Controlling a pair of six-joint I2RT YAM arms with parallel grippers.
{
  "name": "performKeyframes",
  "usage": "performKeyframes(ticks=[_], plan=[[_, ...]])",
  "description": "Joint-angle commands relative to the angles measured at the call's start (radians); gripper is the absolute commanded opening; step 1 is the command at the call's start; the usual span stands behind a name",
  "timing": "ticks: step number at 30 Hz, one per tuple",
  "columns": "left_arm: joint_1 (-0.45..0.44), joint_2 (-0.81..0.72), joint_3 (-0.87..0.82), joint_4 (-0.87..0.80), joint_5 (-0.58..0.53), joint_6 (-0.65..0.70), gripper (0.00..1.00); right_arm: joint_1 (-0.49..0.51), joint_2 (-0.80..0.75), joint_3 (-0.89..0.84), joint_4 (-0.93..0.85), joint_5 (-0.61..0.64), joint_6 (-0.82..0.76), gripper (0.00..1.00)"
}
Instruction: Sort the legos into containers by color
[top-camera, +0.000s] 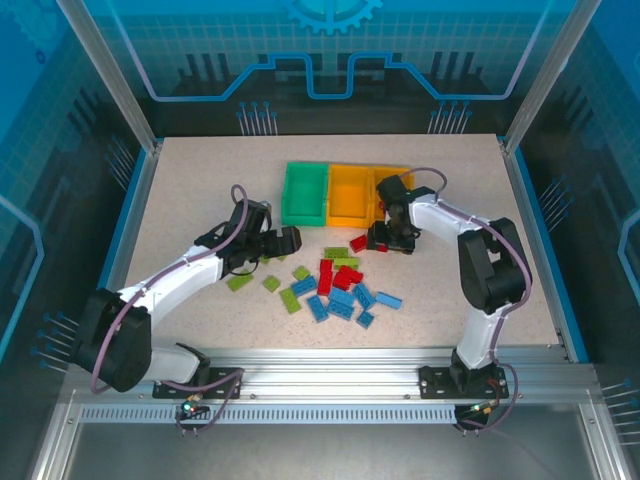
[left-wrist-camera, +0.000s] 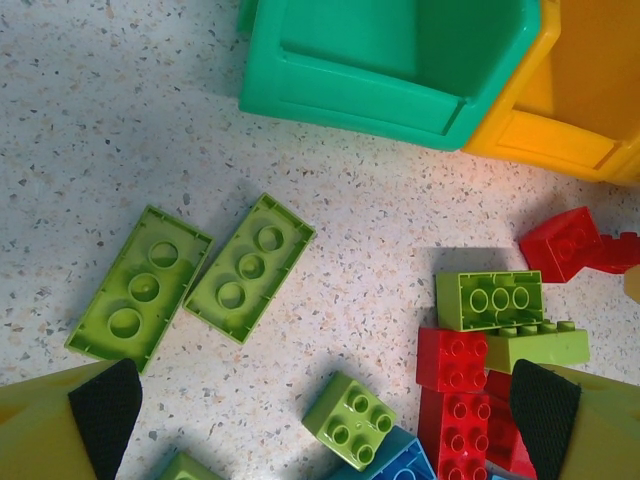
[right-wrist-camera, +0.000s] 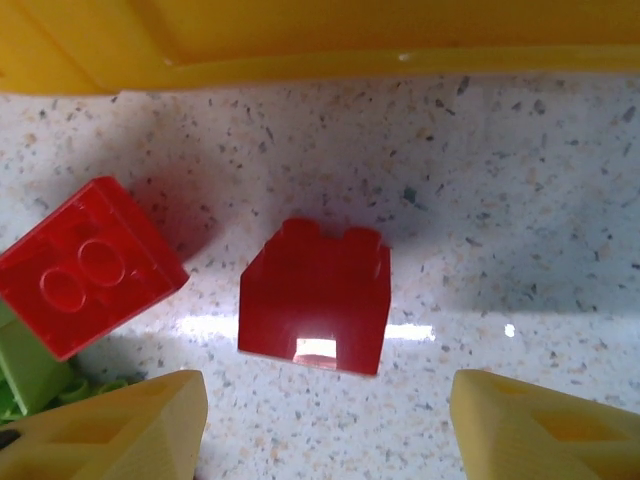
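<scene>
Red brick (right-wrist-camera: 315, 300): light, rigid, glossy, likely slick; tipped on side. Right pincer (right-wrist-camera: 325, 415) wide, brick just ahead; grip flat side faces. Left pincer (left-wrist-camera: 325, 405) wide, empty.

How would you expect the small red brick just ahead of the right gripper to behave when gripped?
The red brick looks rigid, so it probably won't deform. Its glossy glare suggests slippery faces. Flat sides make rolling unlikely; it may skid instead.

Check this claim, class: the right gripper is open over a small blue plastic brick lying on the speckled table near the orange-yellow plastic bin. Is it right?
No: the small plastic brick below the open right gripper is red, not blue; the right wrist view shows it. The rest stands.
</scene>
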Motion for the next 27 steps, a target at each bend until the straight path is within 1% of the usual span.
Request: performKeyframes(ticks=[1, 7, 14, 17, 19, 24, 27], plan=[[-0.006, -0.005, -0.017, 0.003, 0.01, 0.018, 0.99, 0.002, 0.047, 0.034, 0.008, 0.036, 0.022, 0.65], [-0.006, -0.005, -0.018, 0.005, 0.008, 0.019, 0.99, 0.002, 0.085, 0.049, 0.016, 0.051, 0.022, 0.61], [-0.006, 0.001, -0.019, 0.0, 0.011, 0.017, 0.99, 0.005, 0.105, 0.058, 0.011, 0.077, 0.003, 0.51], [-0.006, 0.0, -0.023, 0.002, 0.011, 0.015, 0.99, 0.005, 0.096, 0.051, 0.022, 0.086, -0.001, 0.51], [-0.007, -0.001, -0.024, 0.001, 0.012, 0.015, 0.99, 0.005, 0.099, 0.056, 0.018, 0.086, -0.007, 0.47], [-0.006, -0.002, -0.028, 0.002, 0.012, 0.014, 0.99, 0.004, 0.094, 0.051, 0.013, 0.097, -0.03, 0.33], [-0.006, 0.001, -0.026, 0.001, 0.013, 0.012, 0.99, 0.003, 0.085, 0.045, 0.016, 0.097, -0.049, 0.28]])
